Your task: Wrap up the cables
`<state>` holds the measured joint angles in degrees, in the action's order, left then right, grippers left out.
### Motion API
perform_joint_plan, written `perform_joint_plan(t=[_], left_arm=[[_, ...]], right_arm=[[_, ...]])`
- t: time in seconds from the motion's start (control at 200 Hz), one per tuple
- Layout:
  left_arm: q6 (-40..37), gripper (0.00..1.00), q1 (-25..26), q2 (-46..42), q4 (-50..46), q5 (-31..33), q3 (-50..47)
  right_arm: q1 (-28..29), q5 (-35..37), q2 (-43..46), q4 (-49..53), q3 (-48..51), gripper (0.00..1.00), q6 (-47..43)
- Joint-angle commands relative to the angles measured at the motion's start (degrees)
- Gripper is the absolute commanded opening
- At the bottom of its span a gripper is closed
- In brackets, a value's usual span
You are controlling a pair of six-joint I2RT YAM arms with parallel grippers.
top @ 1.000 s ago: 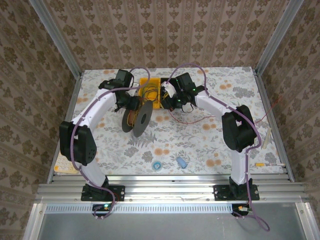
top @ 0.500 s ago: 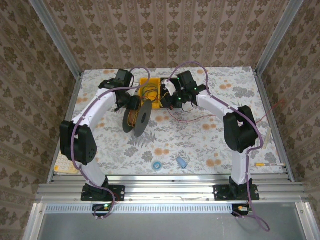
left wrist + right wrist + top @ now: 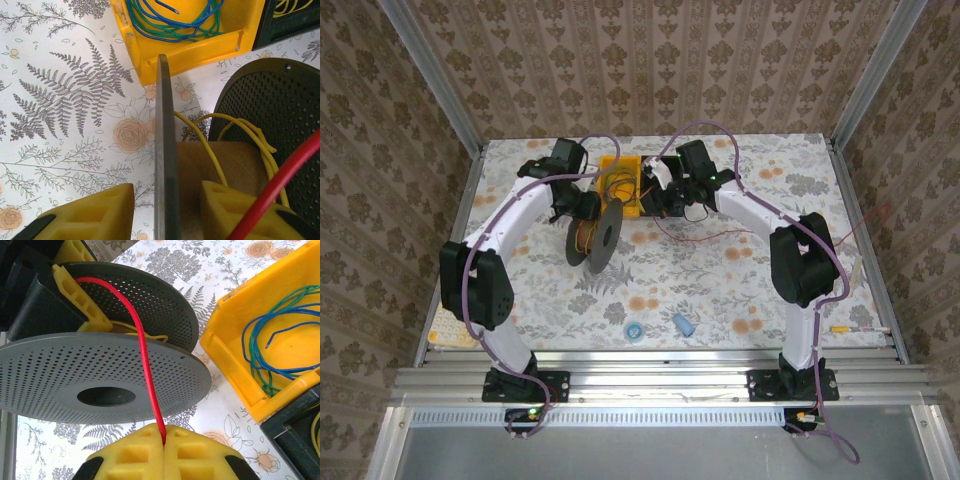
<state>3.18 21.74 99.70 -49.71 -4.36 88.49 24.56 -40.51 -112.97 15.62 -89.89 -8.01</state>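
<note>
From where I stand, the dark grey perforated plastic spool (image 3: 60, 370) is up on its edge and everything happens around it. The right gripper (image 3: 163, 442) has its yellow pads pressed together on the thin red wire (image 3: 142, 340), just in front of the spool's near flange. From that pinch the wire climbs over the flange rim and drops into the gap between the two flanges. The left gripper (image 3: 167, 200) sits astride one flange with its jaws apart, a gap showing on each side, so it looks loose rather than clamped.

That looseness worries me: a tug on the wire could tip or roll the spool. The wire might also ride off the rim rather than settle on the brown cardboard core (image 3: 225, 160). It could tangle with the yellow wire (image 3: 200, 135) already there, too.
</note>
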Motion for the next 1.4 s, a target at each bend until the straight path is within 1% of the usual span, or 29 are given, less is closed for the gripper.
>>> perform_joint_plan(t=[0.0,0.16,0.27,0.45,1.01,1.225,1.395], left_arm=[[-0.31,0.38,-0.01,0.58,-1.32,0.89,1.83],[-0.39,0.37,0.05,0.49,-1.43,1.24,1.78],[-0.21,0.33,-0.01,0.5,-1.26,1.34,1.8],[-0.09,0.3,-0.03,0.29,-0.78,1.55,1.65],[1.24,0.31,-0.28,-2.44,2.32,3.94,0.77],[1.48,0.31,-0.29,-3.35,3.31,3.73,0.37],[1.51,0.23,-0.32,-3.24,3.22,3.41,0.37]], right_arm=[[-0.54,-0.81,2.3,-1.72,0.85,0.0,1.78],[-1.37,-2.32,2.8,-5.36,2.16,0.0,4.98],[-1.42,-2.82,2.58,-5.53,2.27,0.0,5.29],[-1.47,-3.08,2.79,-5.58,2.79,0.0,5.2],[-1.48,-3.42,2.46,-5.69,3.62,0.0,5.22],[-1.48,-3.38,2.44,-5.67,3.75,0.0,5.2],[-1.46,-3.43,2.41,-5.77,3.84,0.0,5.2]])
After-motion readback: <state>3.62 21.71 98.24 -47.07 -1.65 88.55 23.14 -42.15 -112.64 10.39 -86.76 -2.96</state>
